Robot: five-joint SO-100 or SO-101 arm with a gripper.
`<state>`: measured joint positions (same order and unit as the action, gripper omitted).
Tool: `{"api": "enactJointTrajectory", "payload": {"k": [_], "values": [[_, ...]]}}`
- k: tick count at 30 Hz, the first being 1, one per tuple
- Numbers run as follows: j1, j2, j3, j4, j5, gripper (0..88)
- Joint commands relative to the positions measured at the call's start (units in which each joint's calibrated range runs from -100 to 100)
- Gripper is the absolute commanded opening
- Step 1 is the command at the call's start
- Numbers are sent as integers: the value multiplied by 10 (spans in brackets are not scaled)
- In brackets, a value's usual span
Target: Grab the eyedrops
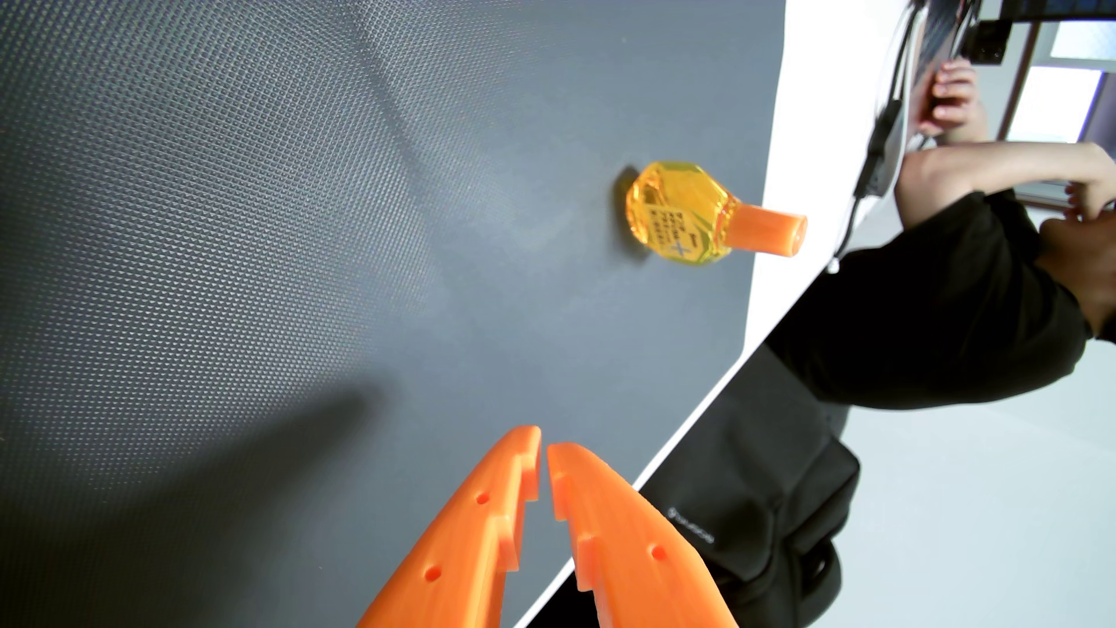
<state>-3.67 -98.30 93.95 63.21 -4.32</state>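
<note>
In the wrist view a small yellow eyedrop bottle (682, 212) with an orange cap (776, 230) stands on the dark grey textured mat (302, 241), near the mat's right edge. The picture lies on its side, so the cap points right. My orange gripper (543, 444) enters from the bottom edge, well below the bottle and apart from it. Its two toothed fingers (483, 519) nearly meet at the tips, with nothing between them.
The mat ends at a white table border (803, 121) on the right. Beyond it a person in a black sleeve (942, 314) sits with a hand (954, 96) raised. A black bag (761, 483) lies below the table edge. Cables (881, 133) hang at the top right.
</note>
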Motion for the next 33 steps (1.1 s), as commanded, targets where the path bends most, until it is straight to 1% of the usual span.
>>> {"api": "enactJointTrajectory", "payload": {"k": [1,33], "values": [[0,-3,-2,-1,-1,9],[5,-3,-2,-3,3,9]]}}
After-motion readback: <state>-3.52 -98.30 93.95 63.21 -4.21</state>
